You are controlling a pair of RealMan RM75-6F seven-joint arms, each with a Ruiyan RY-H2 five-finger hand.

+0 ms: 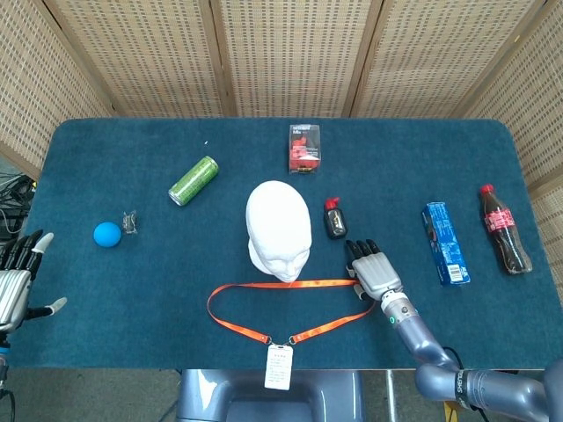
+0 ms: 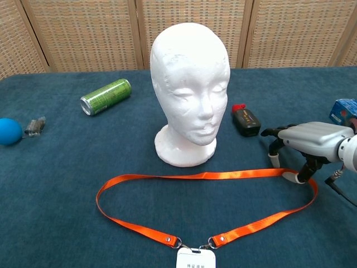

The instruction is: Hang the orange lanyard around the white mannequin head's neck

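The fingers (image 2: 274,158) of the right hand (image 1: 373,270) (image 2: 308,140) are spread apart and bent downward, their tips set on or just above the cloth right at the right end of the lanyard (image 1: 290,309) (image 2: 205,206). Whether the strap is pinched cannot be told; nothing is seen lifted. The palm is turned down and held low and nearly level, with the forearm running back toward the table's near right edge.

The lanyard is laid flat as a wide loop on the blue table (image 1: 132,281) (image 2: 56,190), just in front of the head (image 1: 279,229) (image 2: 191,92), with its white badge (image 1: 278,367) (image 2: 196,259) at the near edge. The head is stood upright at mid-table, face toward the robot, apart from the strap.

The left hand (image 1: 18,280) is seen only in the head view, at the far left beside the table edge, fingers extended and apart, nothing held.

Farther out, a small black bottle (image 1: 334,219) (image 2: 245,120) is placed just beyond the right hand, a green can (image 1: 193,180) (image 2: 106,96) is laid on its side left of the head, and a blue ball (image 1: 106,234) (image 2: 9,132) lies far left.
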